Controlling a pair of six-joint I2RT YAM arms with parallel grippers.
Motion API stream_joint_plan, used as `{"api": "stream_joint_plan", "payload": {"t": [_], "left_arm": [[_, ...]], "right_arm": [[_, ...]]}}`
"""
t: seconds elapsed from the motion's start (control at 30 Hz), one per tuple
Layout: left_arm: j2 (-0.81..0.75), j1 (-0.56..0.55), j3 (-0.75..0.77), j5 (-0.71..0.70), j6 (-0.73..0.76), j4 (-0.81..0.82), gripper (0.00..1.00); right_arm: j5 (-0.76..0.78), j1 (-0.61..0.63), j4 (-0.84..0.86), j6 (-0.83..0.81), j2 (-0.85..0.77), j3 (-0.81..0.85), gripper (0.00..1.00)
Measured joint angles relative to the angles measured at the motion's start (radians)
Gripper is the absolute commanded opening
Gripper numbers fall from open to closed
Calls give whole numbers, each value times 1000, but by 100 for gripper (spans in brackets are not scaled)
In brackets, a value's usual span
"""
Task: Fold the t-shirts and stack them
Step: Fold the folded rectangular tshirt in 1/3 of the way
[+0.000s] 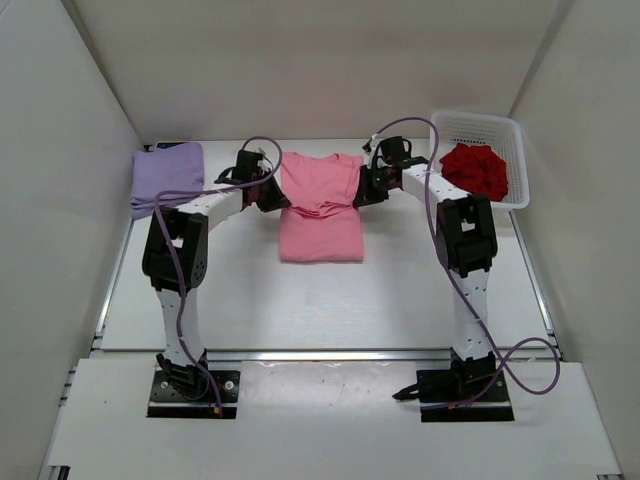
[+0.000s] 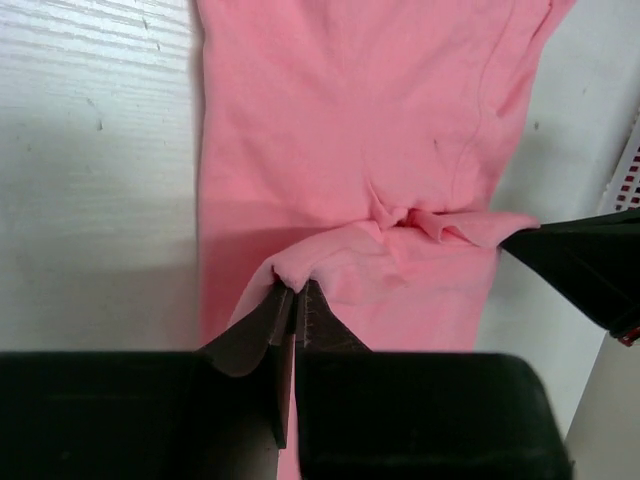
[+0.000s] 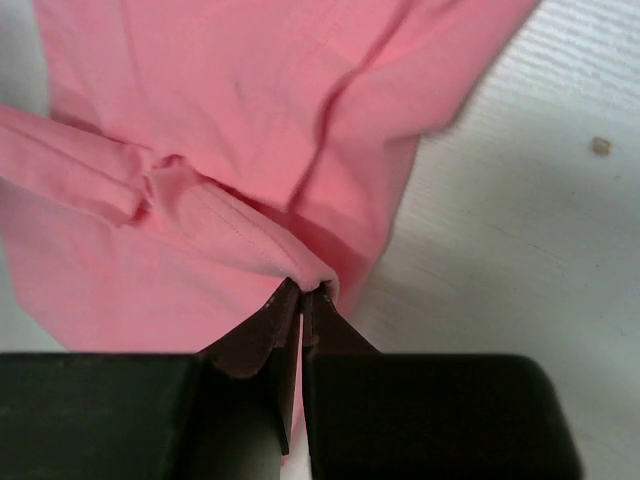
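The pink t-shirt (image 1: 320,205) lies on the table's middle, its middle lifted into a fold. My left gripper (image 1: 268,192) is shut on the shirt's left edge, seen pinched in the left wrist view (image 2: 295,285) with pink fabric (image 2: 340,130) beyond. My right gripper (image 1: 366,190) is shut on the right edge, pinched in the right wrist view (image 3: 303,290) with pink fabric (image 3: 230,90) beyond. The lavender t-shirt (image 1: 167,177) lies folded at the back left. The dark red t-shirt (image 1: 477,170) sits crumpled in the basket.
A white lattice basket (image 1: 512,140) stands at the back right, its edge showing in the left wrist view (image 2: 628,165). White walls enclose the table (image 1: 330,310) on three sides. My right gripper's finger (image 2: 590,265) shows in the left wrist view.
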Motion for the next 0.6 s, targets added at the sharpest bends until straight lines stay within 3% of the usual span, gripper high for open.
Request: {"api": "stream_joint_plan", "payload": {"t": [0.1,0.2,0.23,0.27,0.37,0.5,0.6], "left_arm": [[44,5,24,14,0,10,30],[49,12,24,22,-1,10,46],[45,15,24,24,-2,14,49],[39,18,20,24,-5,20,49],[-23,34,-47,23,-28,69,38],[-177,35,-242,23,-65,156,33],[-229,-4,-340,47,-82,221,32]], "right_arm": [[17,0,-36,-7,35,22,4],[46,-1,-86,-12,50,51,26],[56,-1,-102,-13,49,61,35],[66,-1,-113,-16,47,74,37],[100,2,-111,-21,17,75,34],[130,21,-71,-21,-92,-4,1],[93,59,13,1,-167,-84,0]]}}
